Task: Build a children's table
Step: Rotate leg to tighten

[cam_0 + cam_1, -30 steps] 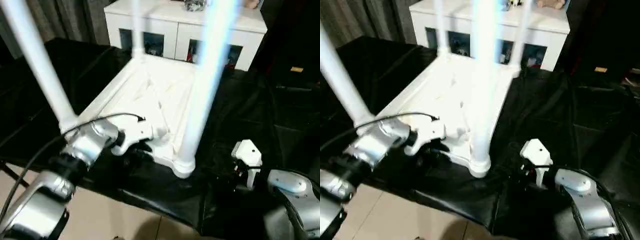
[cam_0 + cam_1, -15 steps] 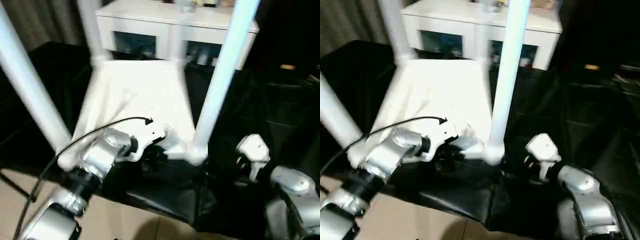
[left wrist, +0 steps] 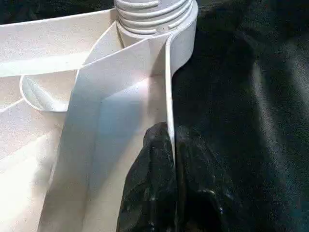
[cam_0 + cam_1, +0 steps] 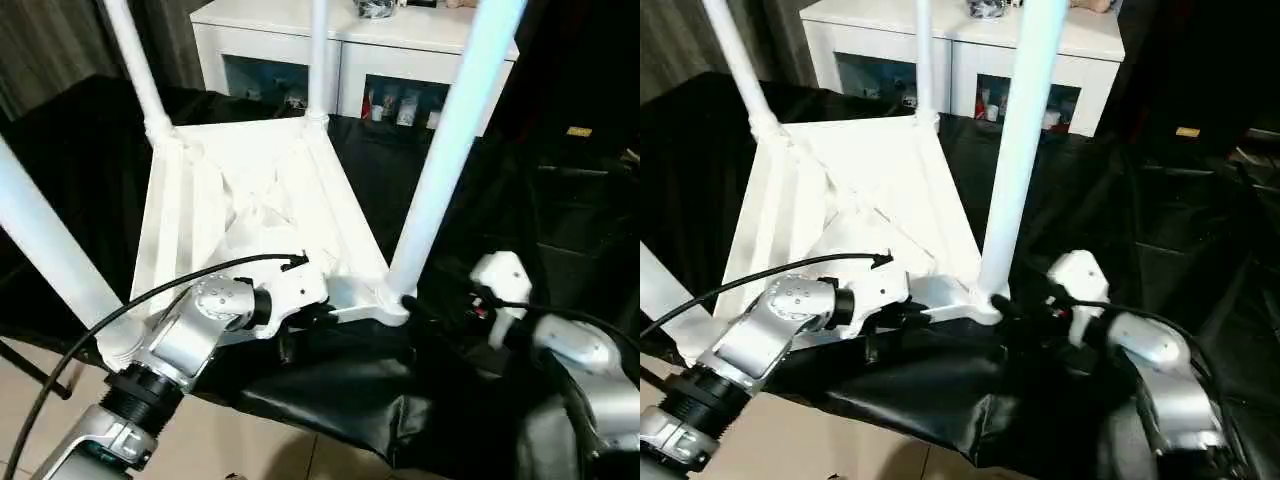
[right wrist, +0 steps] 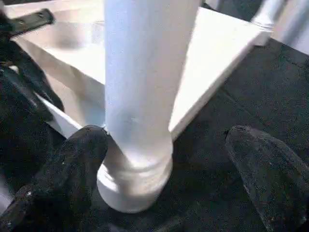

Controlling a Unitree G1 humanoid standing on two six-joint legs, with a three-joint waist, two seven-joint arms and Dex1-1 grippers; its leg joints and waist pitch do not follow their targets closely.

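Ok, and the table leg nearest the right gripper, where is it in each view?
Left eye: the leg rises right of centre, from the table's near corner.
Right eye: the leg stands mid-picture, slanting up.
Left wrist: its ribbed base, at the far end of the rim.
Right wrist: the leg between the open right gripper's fingers.
Shared landmark: the tabletop rim, pinched by the left gripper.

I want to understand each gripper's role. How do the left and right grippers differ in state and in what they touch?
The left gripper is shut on the table's rim, one finger on each side of the thin wall. The right gripper is open, its fingers standing wide either side of the near leg, one beside its base, the other well clear. Both work at the same near corner of the upturned table.
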